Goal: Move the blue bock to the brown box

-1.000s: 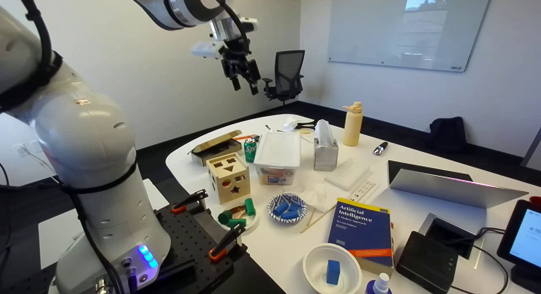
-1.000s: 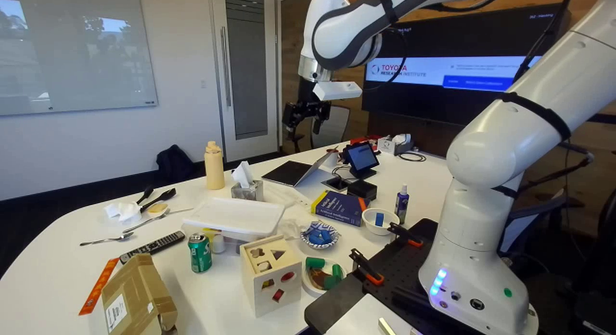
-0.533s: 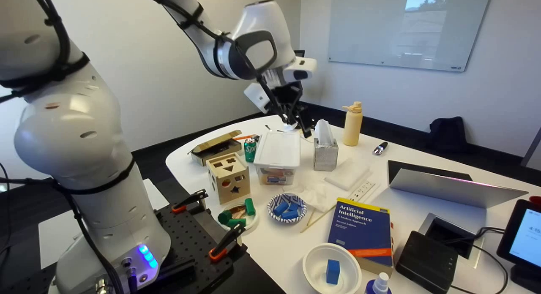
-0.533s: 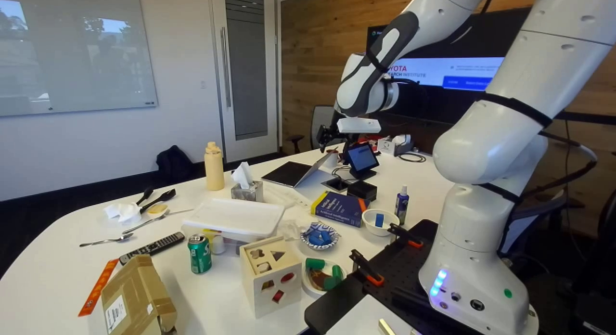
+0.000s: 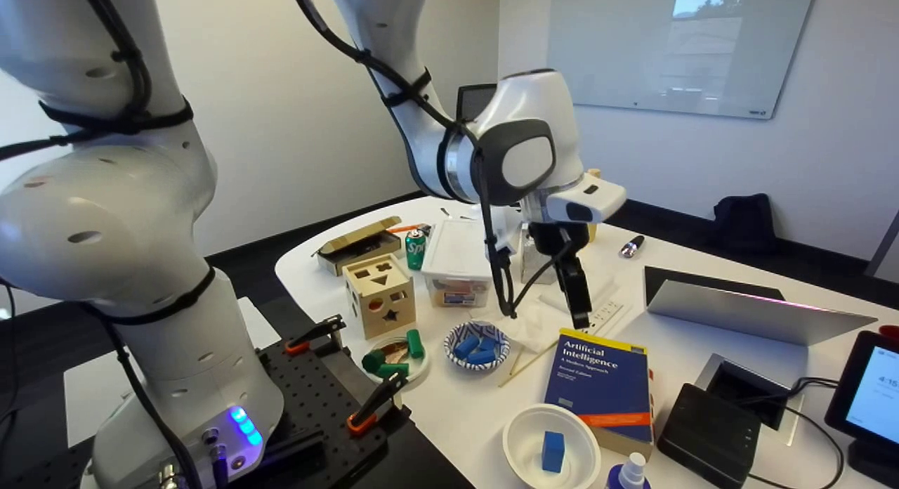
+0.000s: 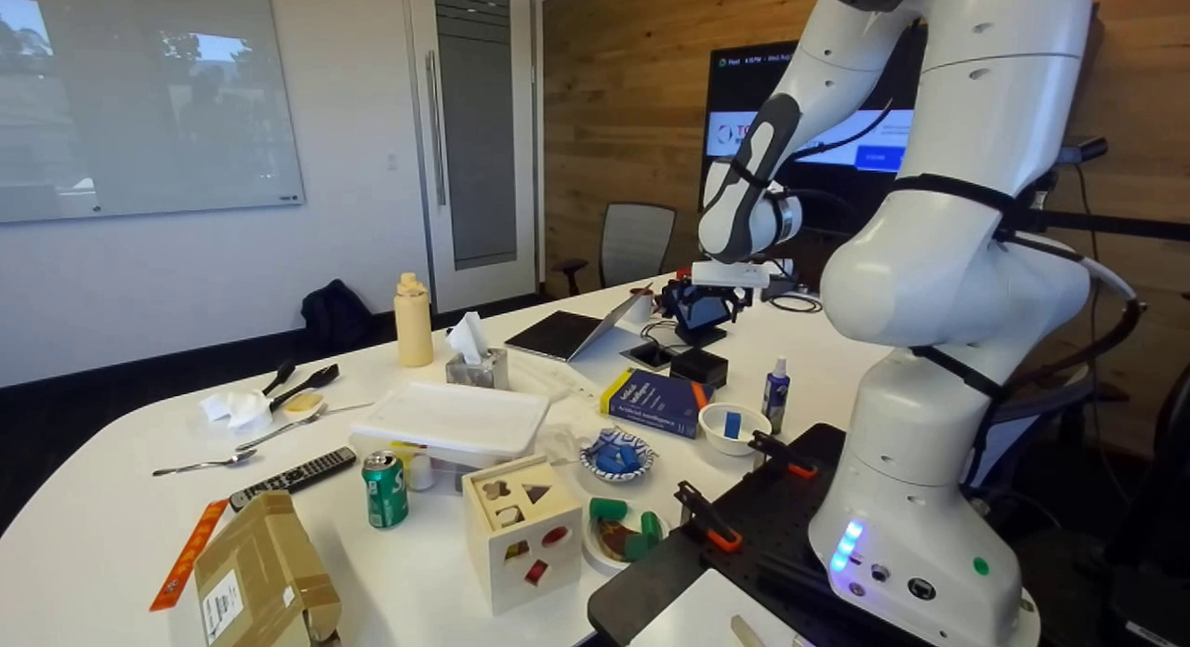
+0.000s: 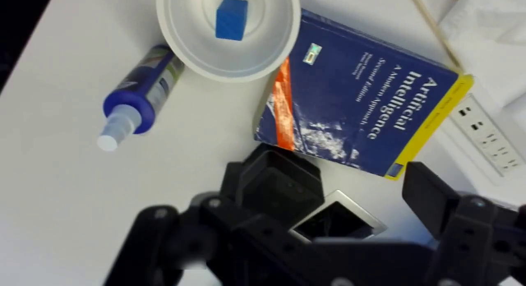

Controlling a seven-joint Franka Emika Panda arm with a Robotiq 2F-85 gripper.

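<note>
Gripper (image 7: 324, 177) is lower and nearer the bowl (image 7: 267, 35) than earlier, fingers (image 7: 427, 191) apart; blue block (image 7: 231, 19) sits in that bowl, 11 o'clock of the gripper in wrist view, so off-centre descent may snag the rim (image 7: 230, 77) and tip it.

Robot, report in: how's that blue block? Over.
Black two-fingered hand: open, empty. Blue rectangular block: inside round white bowl, ungrasped. Possible obstacle: blue white-capped bottle close by.

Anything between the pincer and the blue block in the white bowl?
Nothing visible covers the blue block: the wrist view shows it whole. The white bowl walls it in, though, and the blue book shows there partly between bowl and pincer, so coming in from above looks safer.
</note>
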